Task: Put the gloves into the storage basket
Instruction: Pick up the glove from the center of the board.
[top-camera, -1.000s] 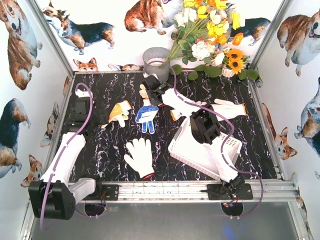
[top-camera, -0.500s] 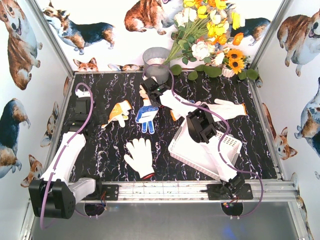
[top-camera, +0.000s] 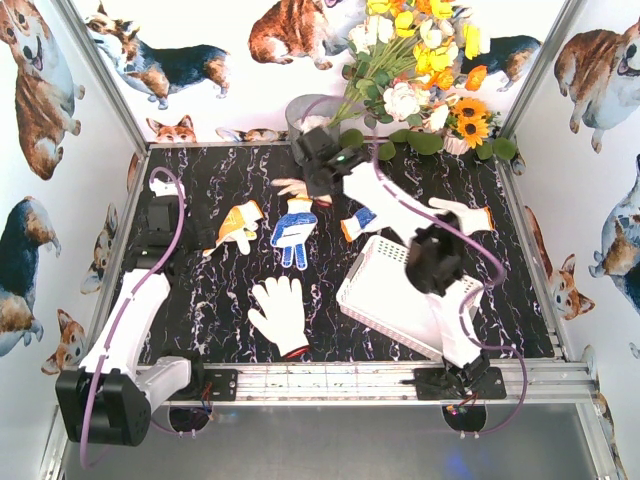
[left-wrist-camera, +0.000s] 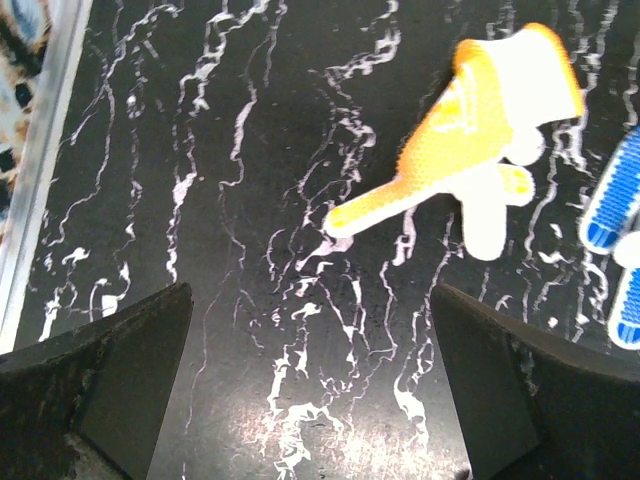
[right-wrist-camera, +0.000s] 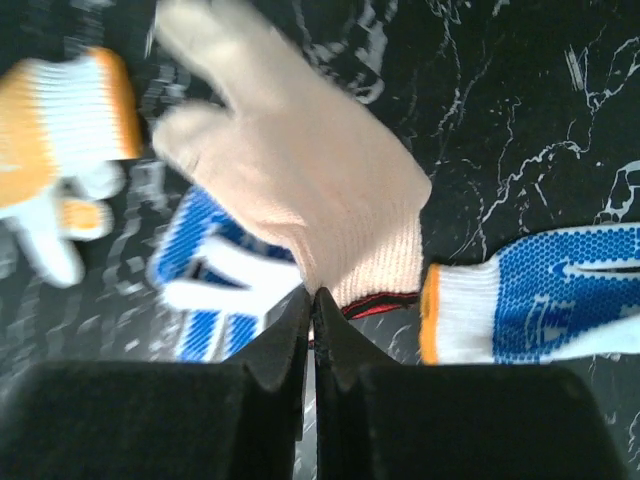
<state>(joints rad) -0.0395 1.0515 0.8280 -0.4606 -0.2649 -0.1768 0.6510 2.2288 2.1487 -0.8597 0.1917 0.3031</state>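
From above: the right arm stretches far across the table (top-camera: 210, 270), and the right gripper (top-camera: 318, 186) sits at the back, just in front of the grey bucket (top-camera: 298, 108). It has the cream glove (top-camera: 291, 186) by the cuff, with the glove's fingers pointing left. The storage basket (top-camera: 380, 298) lies tilted at the near right, partly under that arm, and no glove shows in the part we can see. Scattered around are a blue-dotted glove (top-camera: 293, 234) mid-table, a yellow-palmed glove (top-camera: 240, 222) to its left, a plain white glove (top-camera: 280, 312) nearer the bases, a second blue-dotted glove (top-camera: 358, 222) peeking out beside the arm, and a white glove with orange cuff (top-camera: 465, 214) off to the right. The left gripper (top-camera: 162, 200) is by the left rail, well apart from all of them.

Over to the left wrist: the left gripper (left-wrist-camera: 310, 310) is spread wide, with only marbled table (left-wrist-camera: 250, 200) between its fingers (left-wrist-camera: 110, 390). It is touching nothing. The yellow-palmed glove (left-wrist-camera: 480, 140) lies ahead and to the right, clear of the gripper.

Now the right wrist: the right gripper (right-wrist-camera: 312, 300) is pinched tight on the red-trimmed cuff of the cream glove (right-wrist-camera: 300, 180), fingertips all but meeting (a thin grip, right at the hem). The glove fans out ahead and overlaps the blurred blue-dotted glove (right-wrist-camera: 215, 275) in this view. I cannot tell whether it is clear of the table. The second blue-dotted glove (right-wrist-camera: 540, 300) lies just to the right.
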